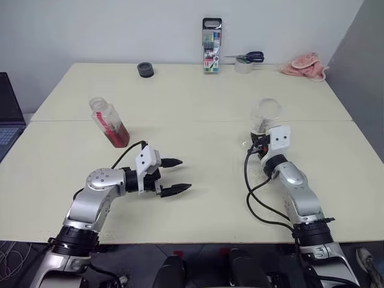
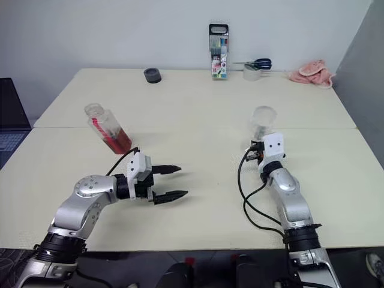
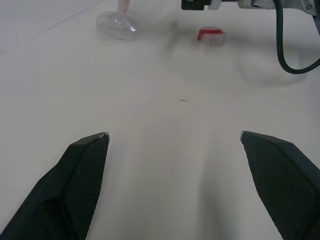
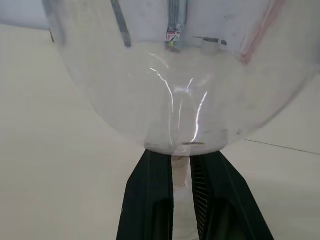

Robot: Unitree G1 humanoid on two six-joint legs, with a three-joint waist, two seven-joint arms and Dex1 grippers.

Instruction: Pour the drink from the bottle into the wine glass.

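Gripping the thin stem of the glass (image 4: 182, 75) just under its bowl, the right gripper (image 4: 182, 195) has its two black fingers pressed together on it, and the bowl stands upright above them. In the head views this gripper (image 1: 259, 144) sits right of centre on the table (image 1: 198, 102), with the clear, empty bowl (image 1: 266, 113) rising just beyond its white wrist block. The glass's round foot (image 3: 116, 25) shows in the left wrist view at the table surface, though whether it rests there or hangs just above cannot be told.

The left gripper (image 1: 172, 176) is near the front edge on the left, its fingers spread wide and holding nothing, with bare tabletop between them. It points toward the right, across the table.

The bottle (image 1: 110, 123) stands farther back on the left, well apart from the left gripper and upright with its open mouth up. The drink (image 1: 120, 136) fills only its lower part, reddish-brown. Its cap (image 3: 210, 35), red, lies on the table near the foot of the glass, just beside the right gripper.

Along the far edge are a small dark round thing (image 1: 145, 69), an upright pack of pens (image 1: 212, 45), scissors (image 1: 247, 57) on a small container, and a pink cloth (image 1: 305, 65) at the far right. A laptop (image 1: 7, 117) shows at the left edge.
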